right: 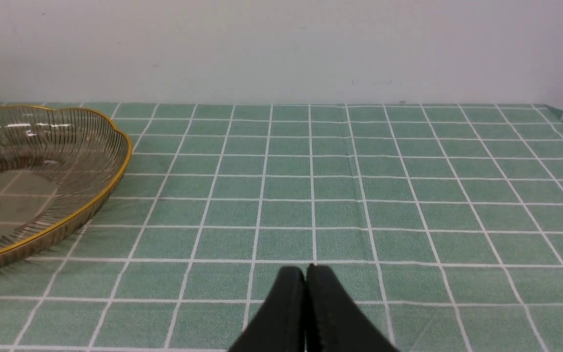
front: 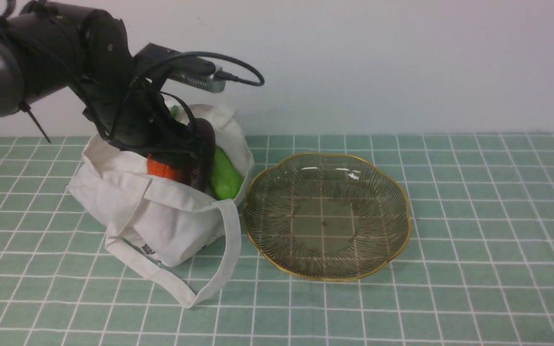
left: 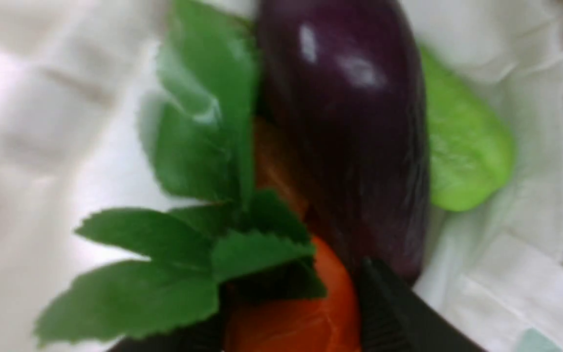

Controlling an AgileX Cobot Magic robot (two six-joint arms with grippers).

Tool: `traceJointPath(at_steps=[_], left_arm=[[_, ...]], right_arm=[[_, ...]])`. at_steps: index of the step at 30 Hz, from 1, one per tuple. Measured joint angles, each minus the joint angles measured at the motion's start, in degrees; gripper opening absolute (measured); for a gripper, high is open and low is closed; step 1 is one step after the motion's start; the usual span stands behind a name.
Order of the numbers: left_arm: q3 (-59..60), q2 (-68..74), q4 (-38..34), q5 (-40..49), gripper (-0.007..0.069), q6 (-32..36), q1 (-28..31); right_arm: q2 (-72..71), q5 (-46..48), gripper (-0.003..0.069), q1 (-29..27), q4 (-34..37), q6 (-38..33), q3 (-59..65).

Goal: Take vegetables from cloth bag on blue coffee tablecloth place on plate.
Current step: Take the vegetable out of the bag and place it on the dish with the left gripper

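Though buried in the bag [front: 161, 216], left end effector [left: 289, 313] flanks carrot [left: 328, 281], grip unclear; right end effector [right: 306, 271] clenched.

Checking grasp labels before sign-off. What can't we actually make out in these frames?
- Left hand grip: front view, its own wrist blocks it; left wrist view is blurred and leaves cover one finger, so contact with the carrot is unclear.
- Cloth bag interior: eggplant and carrot cover whatever lies beneath, in both views.
- Bag print: front view, too small to read.
- Right hand: right wrist view only, mostly cut off by the frame edge.
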Motion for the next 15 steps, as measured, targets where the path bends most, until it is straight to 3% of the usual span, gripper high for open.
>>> traceJointPath(at_steps=[7, 12, 15], left_arm=[[0.0, -5.9, -1.8, -0.2, 0.0300, 1.0, 0.0], [0.0, -10.4, -11.6, -2.0, 0.0300, 7.8, -0.4], [0.0, -12.8, -20.6, -3.6, 0.0300, 15.7, -2.5]], right_arm=[[0.0, 0.0, -0.0010, 0.0, 0.0, 0.0, 0.0], [0.0, 0.0, -0.0010, 0.0, 0.0, 0.0, 0.0], [0.0, 0.0, -0.0010, 0.0, 0.0, 0.0, 0.0]])
